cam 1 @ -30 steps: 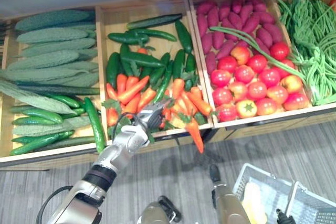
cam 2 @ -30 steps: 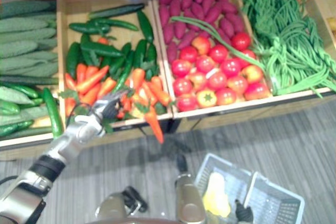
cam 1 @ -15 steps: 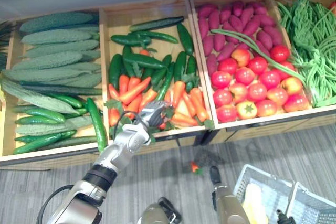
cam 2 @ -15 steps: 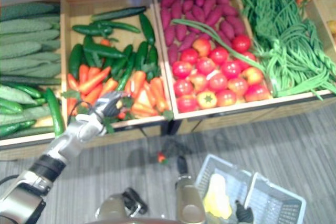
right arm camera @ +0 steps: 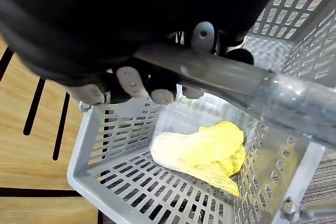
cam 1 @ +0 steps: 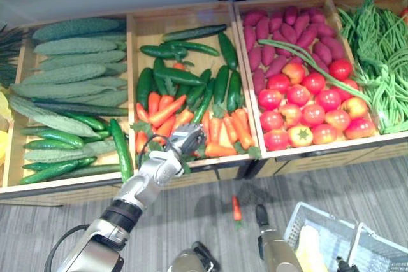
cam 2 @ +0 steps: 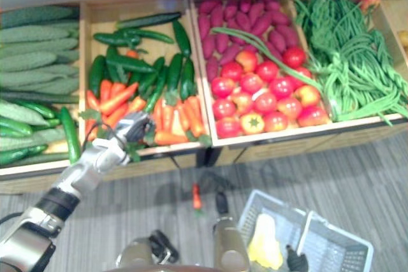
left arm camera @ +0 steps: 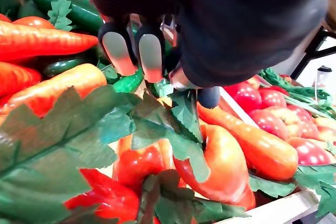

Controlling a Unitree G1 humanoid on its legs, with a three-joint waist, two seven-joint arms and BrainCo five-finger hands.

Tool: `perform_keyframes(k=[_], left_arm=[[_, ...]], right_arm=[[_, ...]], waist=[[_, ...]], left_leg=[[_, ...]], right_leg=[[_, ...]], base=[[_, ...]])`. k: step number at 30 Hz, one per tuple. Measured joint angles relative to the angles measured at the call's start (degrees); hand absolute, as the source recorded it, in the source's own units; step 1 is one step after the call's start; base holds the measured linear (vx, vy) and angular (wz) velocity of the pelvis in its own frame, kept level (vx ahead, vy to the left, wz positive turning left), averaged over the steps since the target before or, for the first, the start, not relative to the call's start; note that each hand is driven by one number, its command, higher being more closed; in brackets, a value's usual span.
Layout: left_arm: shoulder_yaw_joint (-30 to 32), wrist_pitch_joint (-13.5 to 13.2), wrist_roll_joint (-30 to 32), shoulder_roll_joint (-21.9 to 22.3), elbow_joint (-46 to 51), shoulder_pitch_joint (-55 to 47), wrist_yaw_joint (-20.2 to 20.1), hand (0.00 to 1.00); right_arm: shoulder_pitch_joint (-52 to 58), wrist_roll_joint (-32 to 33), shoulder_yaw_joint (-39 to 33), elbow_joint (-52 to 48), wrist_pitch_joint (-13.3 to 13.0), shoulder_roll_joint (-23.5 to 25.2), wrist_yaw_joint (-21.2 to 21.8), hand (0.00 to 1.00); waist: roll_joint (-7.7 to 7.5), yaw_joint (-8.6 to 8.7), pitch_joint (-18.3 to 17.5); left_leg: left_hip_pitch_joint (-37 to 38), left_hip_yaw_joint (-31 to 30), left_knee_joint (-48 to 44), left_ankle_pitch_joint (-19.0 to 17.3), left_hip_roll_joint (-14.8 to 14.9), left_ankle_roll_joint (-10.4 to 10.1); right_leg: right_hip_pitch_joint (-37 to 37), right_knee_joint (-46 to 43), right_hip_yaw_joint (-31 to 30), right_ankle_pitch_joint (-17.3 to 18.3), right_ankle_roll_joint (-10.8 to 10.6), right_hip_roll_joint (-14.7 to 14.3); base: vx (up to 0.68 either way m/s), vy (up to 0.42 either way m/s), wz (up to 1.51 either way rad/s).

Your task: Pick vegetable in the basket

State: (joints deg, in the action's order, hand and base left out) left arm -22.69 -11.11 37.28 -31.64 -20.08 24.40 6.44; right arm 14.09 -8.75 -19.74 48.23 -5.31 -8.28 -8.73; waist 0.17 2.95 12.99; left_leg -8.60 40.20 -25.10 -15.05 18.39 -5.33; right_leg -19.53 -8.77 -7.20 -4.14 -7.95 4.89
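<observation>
Where the left hand [cam 1: 185,139] sits: over the carrots [cam 1: 220,132] at the crate's [cam 1: 141,30] front; grasp unclear.
Right hand [right arm camera: 128,80]: clenched round basket [right arm camera: 113,182] handle [right arm camera: 236,85].
Floor [cam 1: 331,179]: one carrot [cam 1: 236,208], near the basket.
Basket: pale yellow leafy vegetable [right arm camera: 202,150] inside.

At least four wooden crates [cam 1: 185,17] in a row, one loose carrot [cam 1: 236,209] on the floor [cam 1: 357,183], one grey basket [right arm camera: 126,129], one pale yellow leafy vegetable [right arm camera: 202,153] in it, roughly fifteen tomatoes [cam 1: 296,92], exact count unclear.
</observation>
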Motion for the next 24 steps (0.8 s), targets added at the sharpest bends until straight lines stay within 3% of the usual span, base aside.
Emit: perform_keyframes(k=[10,16,24], left_arm=[[0.1,0.5,0.0,-0.1,1.3,0.4,2.3,1.00],[3.5,1.8,0.0,0.0,2.2,1.2,3.8,1.00],[6.3,1.8,-0.1,0.0,9.5,1.2,4.6,1.00]], right_arm=[[0.4,0.0,0.0,0.0,0.0,0.0,-0.6,1.00],[0.7,0.0,-0.1,0.0,0.0,0.0,-0.7,1.00],[0.8,0.0,-1.6,0.0,0.1,0.2,-0.7,1.00]], waist=[[-0.02,-0.07,-1.0],[-0.07,-0.07,-1.2],[-0.45,-0.57,-1.8]], left_leg=[[-0.2,-0.7,2.1,1.4,-1.4,0.2],[-0.2,-1.5,3.1,2.2,-1.9,0.3],[-0.1,-2.2,3.2,2.3,-2.0,0.4]], right_leg=[[-0.1,0.2,0.7,0.0,0.0,0.9],[0.1,0.2,1.5,0.0,0.0,1.2],[1.0,0.7,2.2,-0.2,0.3,1.4]], base=[[0.00,-0.012,0.06],[0.00,-0.017,0.08],[0.00,-0.007,0.04]])
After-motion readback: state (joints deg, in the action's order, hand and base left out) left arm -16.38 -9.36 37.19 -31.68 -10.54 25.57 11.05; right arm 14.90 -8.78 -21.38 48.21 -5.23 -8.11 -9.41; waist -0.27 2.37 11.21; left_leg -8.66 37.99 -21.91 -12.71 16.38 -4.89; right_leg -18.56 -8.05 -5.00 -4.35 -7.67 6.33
